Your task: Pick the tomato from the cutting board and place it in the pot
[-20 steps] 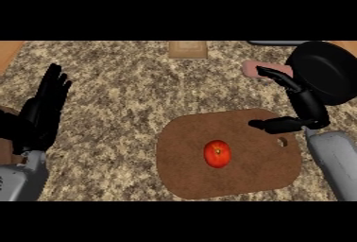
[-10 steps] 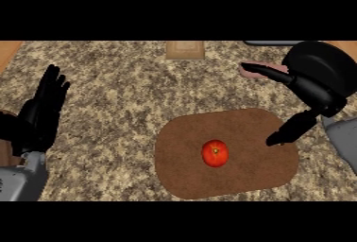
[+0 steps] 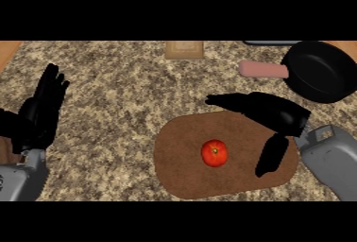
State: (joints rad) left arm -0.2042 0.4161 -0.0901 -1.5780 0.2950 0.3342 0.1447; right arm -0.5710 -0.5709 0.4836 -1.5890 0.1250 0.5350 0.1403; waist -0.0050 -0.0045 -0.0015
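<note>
Since the frame half a second back, the right hand (image 3: 268,113) has been moved left over the cutting board (image 3: 181,170), fingers spread, nothing held, thumb just right of the tomato (image 3: 215,152). The tomato is left at the board's centre on the table (image 3: 125,94). The pot (image 3: 322,71), with nothing in it, is seen upper right. The left hand (image 3: 40,116) is rested open at left. No writing is readable.

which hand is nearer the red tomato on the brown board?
Right. The right hand is open over the brown cutting board, just right of the red tomato; the left hand rests open near the left edge.
</note>
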